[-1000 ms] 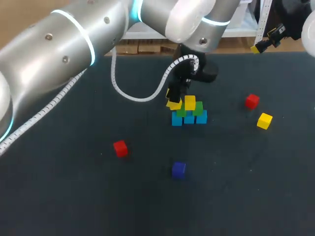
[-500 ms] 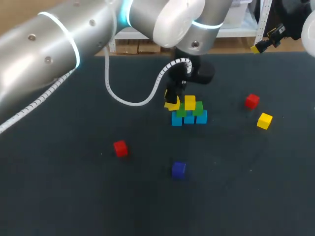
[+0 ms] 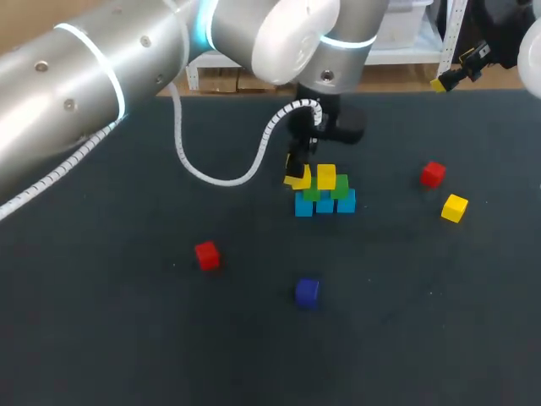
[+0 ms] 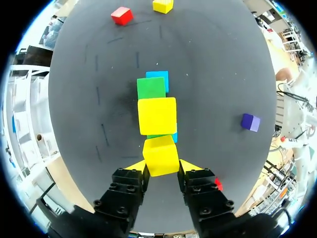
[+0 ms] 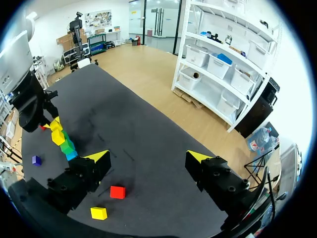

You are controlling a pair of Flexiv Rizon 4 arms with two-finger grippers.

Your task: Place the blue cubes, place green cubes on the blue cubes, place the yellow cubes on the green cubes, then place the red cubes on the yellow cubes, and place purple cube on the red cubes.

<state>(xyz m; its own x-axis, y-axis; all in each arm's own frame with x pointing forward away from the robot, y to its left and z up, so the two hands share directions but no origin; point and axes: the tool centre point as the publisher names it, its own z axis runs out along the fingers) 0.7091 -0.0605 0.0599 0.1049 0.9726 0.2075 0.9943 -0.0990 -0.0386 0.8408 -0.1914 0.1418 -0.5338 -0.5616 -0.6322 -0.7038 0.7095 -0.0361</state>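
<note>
The left gripper [image 4: 161, 167] clamps a yellow cube [image 4: 160, 155] at the 9 o'clock end of the stack [image 3: 325, 203] of blue, green and yellow cubes, seemingly resting on a green one. The right gripper [image 5: 148, 159] hangs spread wide, holding nothing. A purple cube [image 3: 307, 292] lies at the stack's 6 o'clock, and a red cube [image 3: 433, 174] at its 3 o'clock.

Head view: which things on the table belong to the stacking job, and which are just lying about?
Job: blue cubes, green cubes, stacked yellow cube, held yellow cube in the left end effector, loose yellow cube, red cubes, purple cube.
Not the job: white coiled cable on the left arm.
</note>
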